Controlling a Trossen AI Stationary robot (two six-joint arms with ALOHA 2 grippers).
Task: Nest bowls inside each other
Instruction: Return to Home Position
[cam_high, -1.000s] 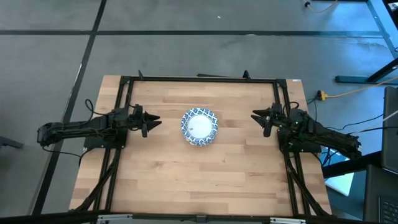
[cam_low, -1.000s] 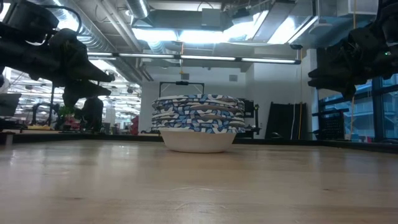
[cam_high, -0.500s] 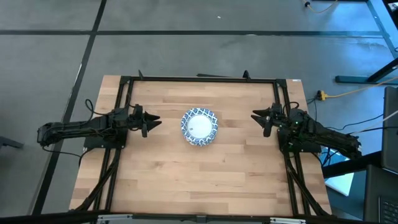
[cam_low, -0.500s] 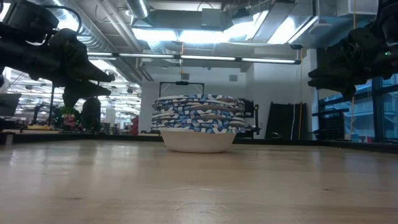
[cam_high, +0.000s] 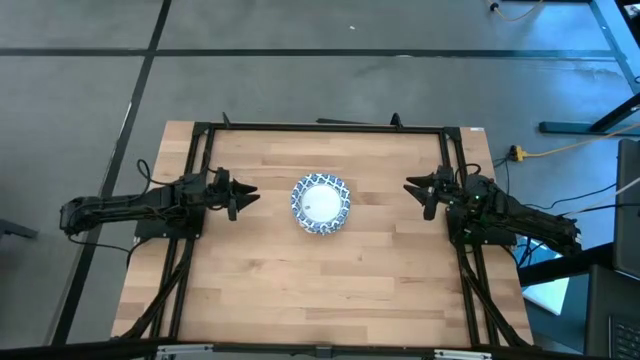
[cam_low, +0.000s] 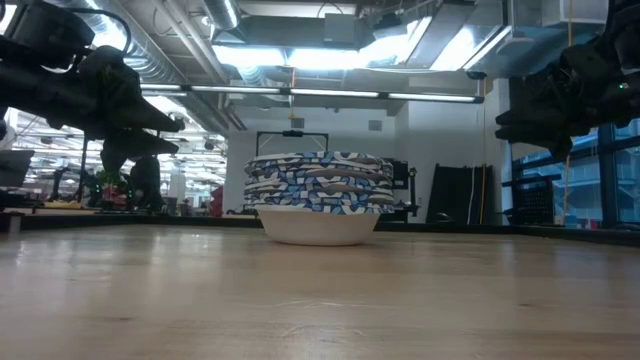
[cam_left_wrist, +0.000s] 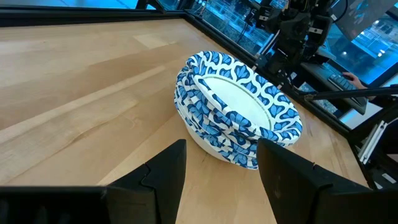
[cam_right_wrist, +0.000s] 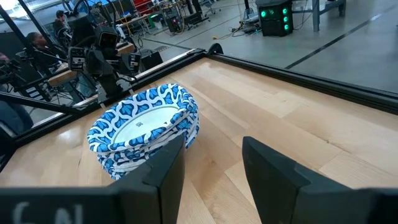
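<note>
The bowls (cam_high: 320, 204) stand as one nested stack on the middle of the table, white inside with blue-and-white patterned rims; the lowest bowl's base rests on the wood. The stack (cam_low: 319, 205) shows several rims one above another in the low view. My left gripper (cam_high: 250, 195) hangs open above the table, left of the stack. My right gripper (cam_high: 410, 187) hangs open to the stack's right. Each wrist view looks past open fingers at the stack (cam_left_wrist: 236, 109) (cam_right_wrist: 144, 127). Neither gripper touches it.
A black metal frame (cam_high: 320, 126) runs along the table's far edge and down both sides. Bare wood (cam_high: 320, 290) lies between the stack and the near edge. People and workstations show in the room beyond the table.
</note>
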